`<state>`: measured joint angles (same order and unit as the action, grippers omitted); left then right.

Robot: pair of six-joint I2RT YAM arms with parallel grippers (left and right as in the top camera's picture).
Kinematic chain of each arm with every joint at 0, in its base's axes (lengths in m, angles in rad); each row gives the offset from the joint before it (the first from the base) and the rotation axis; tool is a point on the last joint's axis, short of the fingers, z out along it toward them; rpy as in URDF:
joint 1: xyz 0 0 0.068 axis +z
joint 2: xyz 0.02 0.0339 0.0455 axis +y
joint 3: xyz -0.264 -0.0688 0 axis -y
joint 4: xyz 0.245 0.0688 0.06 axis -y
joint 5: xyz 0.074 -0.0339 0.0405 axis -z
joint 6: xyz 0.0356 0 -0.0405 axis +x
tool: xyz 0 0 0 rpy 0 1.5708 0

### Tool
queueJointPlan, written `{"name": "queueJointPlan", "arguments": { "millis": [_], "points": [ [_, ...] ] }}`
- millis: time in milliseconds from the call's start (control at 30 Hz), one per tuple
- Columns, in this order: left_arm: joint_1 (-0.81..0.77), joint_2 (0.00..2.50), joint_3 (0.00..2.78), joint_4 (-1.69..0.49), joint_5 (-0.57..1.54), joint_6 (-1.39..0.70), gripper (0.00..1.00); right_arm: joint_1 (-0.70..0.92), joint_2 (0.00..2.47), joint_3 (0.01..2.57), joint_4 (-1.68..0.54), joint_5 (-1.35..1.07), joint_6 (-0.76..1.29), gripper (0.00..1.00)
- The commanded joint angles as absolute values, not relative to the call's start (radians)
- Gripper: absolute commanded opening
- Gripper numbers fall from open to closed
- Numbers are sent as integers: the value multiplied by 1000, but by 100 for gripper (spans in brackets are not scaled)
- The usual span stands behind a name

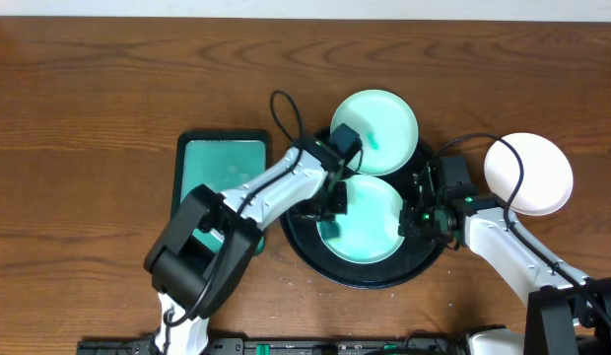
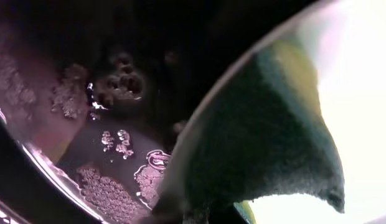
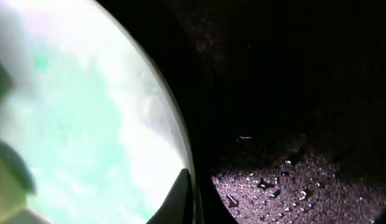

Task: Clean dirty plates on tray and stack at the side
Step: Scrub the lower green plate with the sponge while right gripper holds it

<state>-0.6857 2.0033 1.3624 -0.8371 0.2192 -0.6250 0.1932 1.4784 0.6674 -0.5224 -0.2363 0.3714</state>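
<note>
The black tray (image 1: 298,242) holds two plates. A mint-smeared plate (image 1: 363,225) lies in its middle. A second pale-mint plate (image 1: 376,128) sits at its far rim. A third, clean white plate (image 1: 528,175) lies on the table to the right. My left gripper (image 1: 332,197) is shut on a dark sponge (image 2: 261,137) pressed to the middle plate's left edge (image 2: 361,93). My right gripper (image 1: 421,212) is shut on that plate's right rim; one finger (image 3: 182,196) lies over the plate (image 3: 87,124). The wet tray floor shows foam (image 2: 106,186) and droplets (image 3: 292,186).
A teal rectangular black-rimmed container (image 1: 222,168) stands left of the tray, partly under my left arm. Brown wooden table (image 1: 89,118) surrounds everything.
</note>
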Motion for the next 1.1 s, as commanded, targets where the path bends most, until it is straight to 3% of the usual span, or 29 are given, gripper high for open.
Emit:
{"name": "queueJointPlan", "arguments": {
  "millis": [0, 400, 767, 833, 1067],
  "points": [
    [-647, 2064, 1349, -819, -18, -581, 7, 191, 1480, 669, -524, -211, 358, 1],
    [-771, 2184, 1345, -410, 808, -487, 7, 191, 1480, 669, -540, -211, 358, 1],
    [-790, 2150, 1345, -459, 781, -468, 7, 191, 1480, 669, -541, -211, 358, 1],
    [-785, 2133, 1346, -503, 687, -486, 7, 191, 1480, 669, -541, -210, 358, 1],
    [-773, 2038, 1346, -738, 39, -555, 7, 191, 1480, 669, -539, -210, 358, 1]
  ]
}}
